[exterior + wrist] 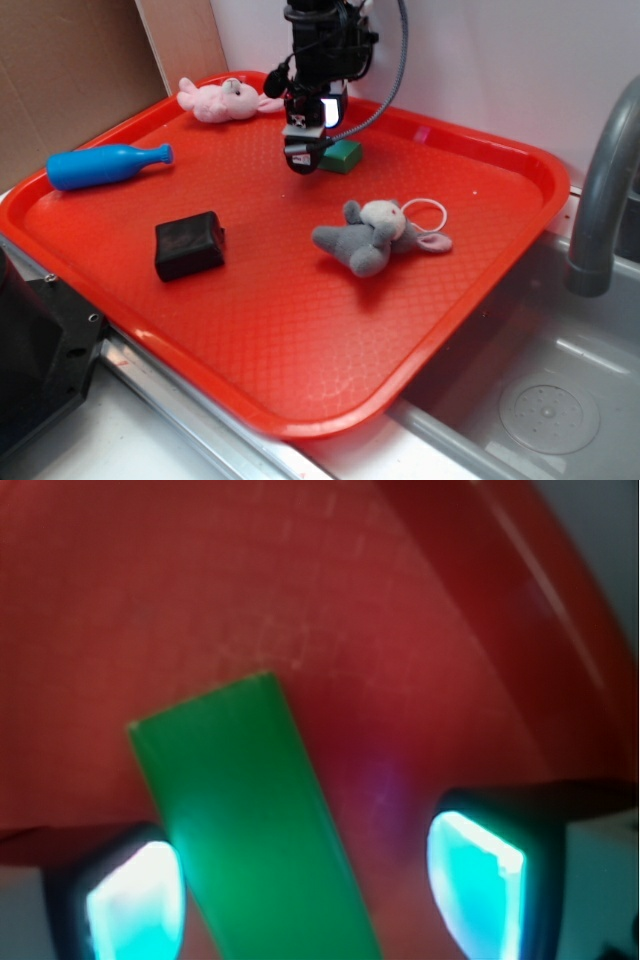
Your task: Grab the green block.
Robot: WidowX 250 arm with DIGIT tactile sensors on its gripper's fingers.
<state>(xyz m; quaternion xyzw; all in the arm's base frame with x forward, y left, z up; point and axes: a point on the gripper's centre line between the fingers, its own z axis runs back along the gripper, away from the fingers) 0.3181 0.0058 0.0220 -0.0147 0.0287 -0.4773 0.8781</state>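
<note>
The green block (343, 156) lies flat on the red tray (300, 330) near its back edge, partly hidden behind my gripper (304, 152). In the wrist view the green block (245, 810) runs slanted between my jaws, close to the left pad (135, 905). A strip of bare tray separates it from the right pad (478, 890). My gripper (305, 895) is open and low over the block, holding nothing.
A glossy black block (188, 245) sits at the tray's left middle, a blue bottle-shaped toy (105, 165) at far left, a pink plush (222, 100) at the back, a grey plush mouse (375, 235) in the centre right. A sink (540, 400) and faucet (600, 190) stand to the right.
</note>
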